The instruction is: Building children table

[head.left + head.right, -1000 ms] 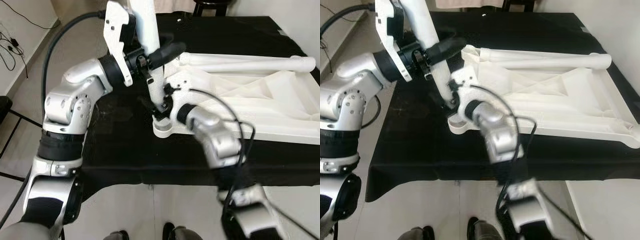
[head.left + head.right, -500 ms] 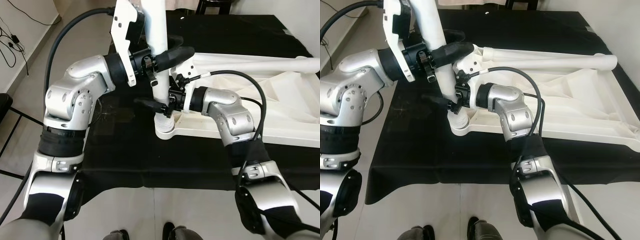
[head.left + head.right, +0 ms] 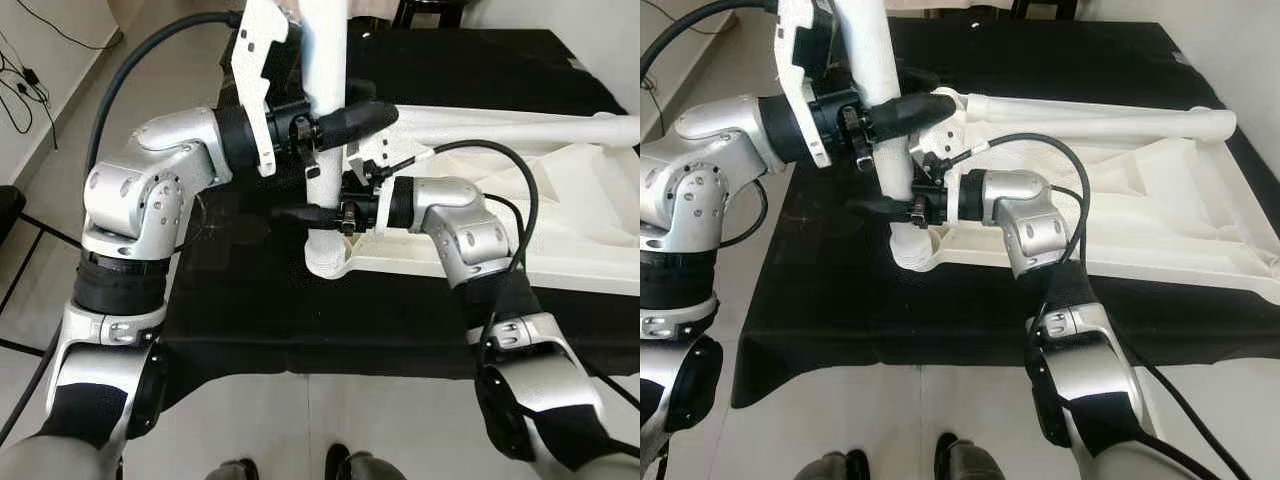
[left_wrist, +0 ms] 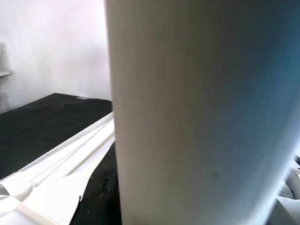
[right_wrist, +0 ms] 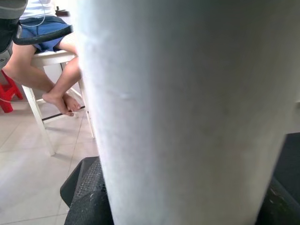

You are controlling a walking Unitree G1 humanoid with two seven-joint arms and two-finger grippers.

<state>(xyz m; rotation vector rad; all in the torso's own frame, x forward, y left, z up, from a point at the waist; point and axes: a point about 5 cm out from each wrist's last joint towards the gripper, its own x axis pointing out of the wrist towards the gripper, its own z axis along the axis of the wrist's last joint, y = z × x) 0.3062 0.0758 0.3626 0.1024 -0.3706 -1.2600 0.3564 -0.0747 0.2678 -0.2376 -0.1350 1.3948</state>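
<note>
Open black cloth (image 3: 260, 290) left of the upright leg (image 3: 325, 120) (tabletop (image 3: 560, 220) crowding its right).

The top of the white leg (image 3: 325, 120) I hold runs off the upper edge of my head views. Up close it blocks most of both wrist views, so my own fingers are mostly out of sight there. Past it, a seated person (image 5: 44, 51) is cut off above the waist. The upturned tabletop (image 3: 1160, 210) runs off the right edge.
</note>
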